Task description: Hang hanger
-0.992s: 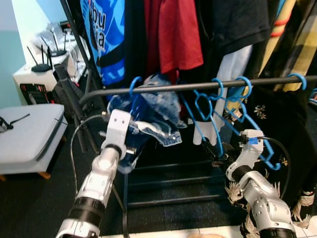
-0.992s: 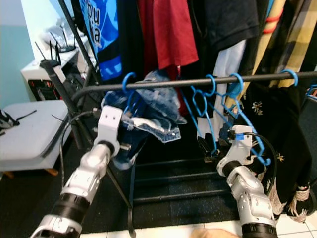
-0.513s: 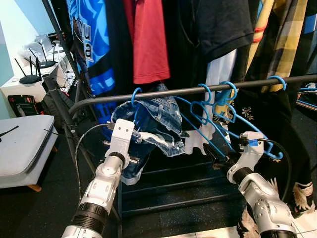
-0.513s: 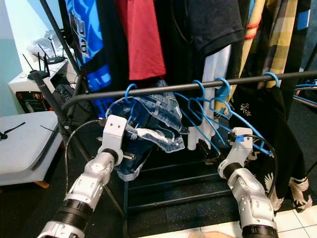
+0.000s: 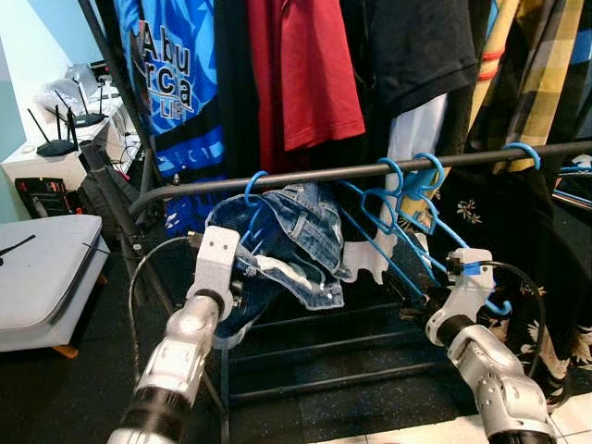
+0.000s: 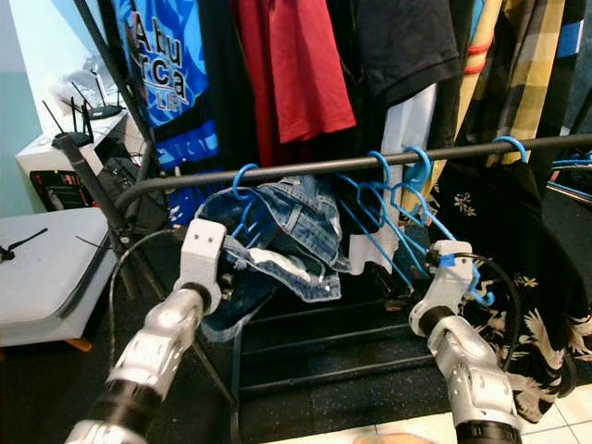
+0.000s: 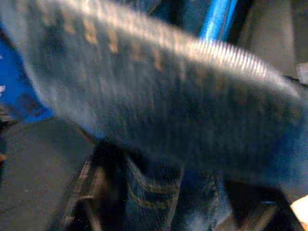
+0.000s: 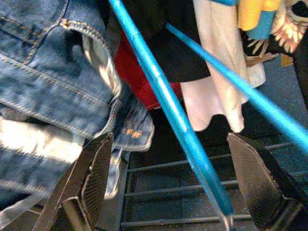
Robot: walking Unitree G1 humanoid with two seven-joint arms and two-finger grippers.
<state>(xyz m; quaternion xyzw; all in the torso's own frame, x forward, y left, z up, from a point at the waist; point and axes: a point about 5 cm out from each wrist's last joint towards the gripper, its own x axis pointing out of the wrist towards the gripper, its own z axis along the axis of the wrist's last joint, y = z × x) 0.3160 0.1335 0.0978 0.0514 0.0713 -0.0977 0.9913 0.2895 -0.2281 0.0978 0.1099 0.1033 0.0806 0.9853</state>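
A blue hanger (image 5: 254,190) with jeans (image 5: 291,236) draped on it is hooked over the dark rail (image 5: 305,174). The left gripper (image 7: 159,159) is pressed into the denim — I can't tell how its fingers stand. The right gripper (image 8: 166,178) is spread wide — an empty hanger (image 8: 163,110) runs between its fingers (image 8: 257,178), near the other hangers (image 5: 407,194) on the rail.

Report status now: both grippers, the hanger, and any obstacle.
Left gripper at the denim shorts. Right gripper open around a blue hanger arm. Shorts' hanger hook on the rail. Empty blue hangers crowd the right.
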